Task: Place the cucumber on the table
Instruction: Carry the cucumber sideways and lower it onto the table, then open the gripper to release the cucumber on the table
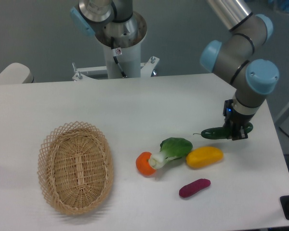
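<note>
- On the left of the white counter (135,106) sits an oval wicker basket (75,166).
- Near the middle lies a small orange vegetable (144,163). It touches the white stalk of a leafy green-and-white bok choy (170,150).
- Just to the right of the bok choy lies a yellow vegetable (204,156).
- Below the yellow one, nearer the front edge, lies a dark magenta vegetable (194,187).
- Further right is the dark green cucumber (216,133). It lies almost flat, just above the yellow vegetable but not touching it.
- The left tip of the cucumber pokes out to the left. Its right part is tucked inside the end effector (236,132).
- The end effector is clamped on the cucumber and points straight down.
- The cucumber is over the counter, near the right edge. It is hard to tell if it touches the counter.
- The arm (245,67) comes down from the top right. It bends at big grey joints with light blue caps, and the last part drops straight to the end effector.
- At the back, the arm's round base stands on a white post (121,53).
</note>
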`<state>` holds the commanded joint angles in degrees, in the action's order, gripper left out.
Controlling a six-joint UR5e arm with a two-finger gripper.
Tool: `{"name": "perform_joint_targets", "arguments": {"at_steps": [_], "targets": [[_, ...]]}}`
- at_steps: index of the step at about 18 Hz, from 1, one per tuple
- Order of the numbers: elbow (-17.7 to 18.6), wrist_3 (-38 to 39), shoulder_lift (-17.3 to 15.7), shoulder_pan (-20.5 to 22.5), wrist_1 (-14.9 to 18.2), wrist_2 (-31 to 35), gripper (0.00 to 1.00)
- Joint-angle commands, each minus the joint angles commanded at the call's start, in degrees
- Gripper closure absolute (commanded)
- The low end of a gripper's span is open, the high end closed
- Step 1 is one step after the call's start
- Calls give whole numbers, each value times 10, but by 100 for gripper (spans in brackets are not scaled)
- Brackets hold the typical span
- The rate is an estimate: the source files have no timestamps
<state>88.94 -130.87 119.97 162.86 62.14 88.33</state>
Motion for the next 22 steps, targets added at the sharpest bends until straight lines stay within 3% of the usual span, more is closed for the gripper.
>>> {"name": "perform_joint_targets", "arguments": {"at_steps": [5,9,15,16,17,18,22], "targets": [[32,12,-1,4,-5,-5,79],[63,34,0,4,-58,-6,79],[58,35,3,4,-59,-6,76],[54,35,6,4,-59,-6,67],[54,38,6,4,-61,-7,40],[52,51,6,4,-66,-8,3],[37,94,1,0,-66,-8,0]]}}
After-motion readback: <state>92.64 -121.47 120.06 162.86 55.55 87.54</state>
